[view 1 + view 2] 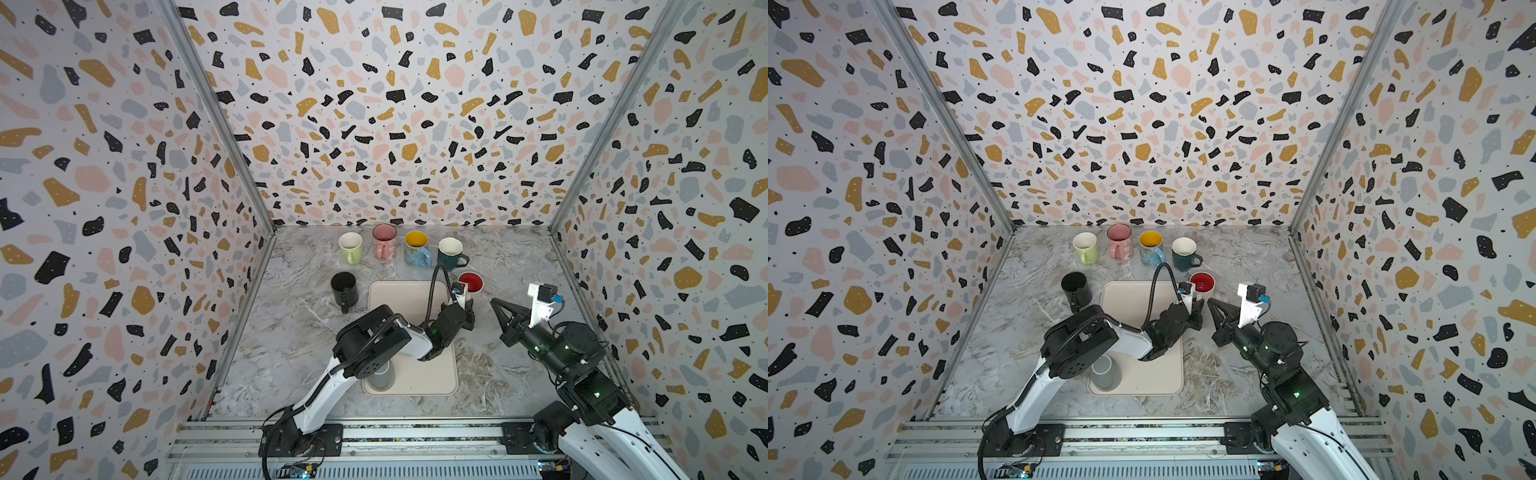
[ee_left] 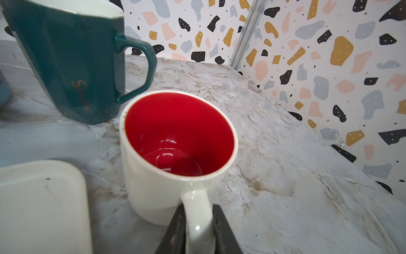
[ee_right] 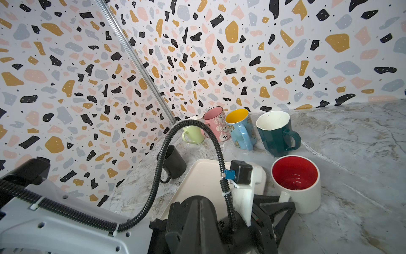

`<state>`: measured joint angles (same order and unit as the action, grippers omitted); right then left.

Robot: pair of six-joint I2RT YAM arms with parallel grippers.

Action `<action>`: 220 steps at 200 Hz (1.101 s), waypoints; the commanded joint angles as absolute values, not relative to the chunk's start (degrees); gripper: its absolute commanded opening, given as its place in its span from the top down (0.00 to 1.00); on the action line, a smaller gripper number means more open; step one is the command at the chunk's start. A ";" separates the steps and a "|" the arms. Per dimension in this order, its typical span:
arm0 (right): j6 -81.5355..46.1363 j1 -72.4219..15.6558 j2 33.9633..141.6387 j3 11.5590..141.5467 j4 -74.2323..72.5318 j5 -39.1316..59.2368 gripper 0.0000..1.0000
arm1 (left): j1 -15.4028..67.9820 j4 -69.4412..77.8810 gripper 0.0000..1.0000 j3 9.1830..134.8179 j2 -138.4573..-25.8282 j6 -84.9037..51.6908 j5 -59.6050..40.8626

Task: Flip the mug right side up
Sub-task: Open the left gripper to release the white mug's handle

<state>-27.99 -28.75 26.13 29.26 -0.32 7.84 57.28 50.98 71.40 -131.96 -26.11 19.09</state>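
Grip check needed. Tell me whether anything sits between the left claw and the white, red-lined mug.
Nothing visible. The left claw is closed on the handle of the white mug, fingers on both sides. The mug stands upright on the table; the green mug and the tray sit outside the grip.

White mug (image 2: 179, 140) with red interior, upright on the marble tabletop (image 2: 285, 154), mouth up

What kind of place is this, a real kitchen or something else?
Probably a robot test booth, not a kitchen: speckled walls box in a marble table, two arms are bolted to a metal rail, and mugs stand in a row.
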 commanded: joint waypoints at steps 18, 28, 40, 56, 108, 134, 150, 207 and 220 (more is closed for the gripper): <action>-27.53 -28.51 25.47 30.41 1.00 6.94 1.00 | 55.64 49.59 0.78 71.57 -133.70 -27.78 19.27; -27.60 -28.55 25.57 30.33 0.86 6.99 1.00 | 55.63 50.00 0.78 71.25 -133.43 -27.76 18.51; -27.75 -28.54 25.65 30.23 0.64 7.08 1.00 | 55.63 50.60 0.77 70.69 -133.05 -27.89 17.53; -27.77 -28.51 25.60 30.15 0.51 7.36 1.00 | 55.64 51.60 0.74 69.72 -132.38 -27.86 16.50; -28.02 -28.52 25.71 29.70 0.25 7.52 1.00 | 55.83 54.47 0.70 65.31 -129.50 -27.10 14.81; -28.30 -28.42 26.30 29.30 -0.66 7.94 1.00 | 56.23 55.63 0.65 63.45 -127.89 -25.98 14.59; -28.48 -28.50 26.47 29.17 -1.20 8.11 1.00 | 56.72 55.09 0.65 62.81 -126.62 -24.52 14.83; -28.64 -28.48 26.36 29.27 -1.15 8.39 1.00 | 58.72 54.75 0.62 60.15 -122.39 -21.75 15.11; -28.74 -28.52 26.33 29.27 -1.19 8.32 1.00 | 59.10 54.70 0.62 59.60 -121.29 -21.79 15.21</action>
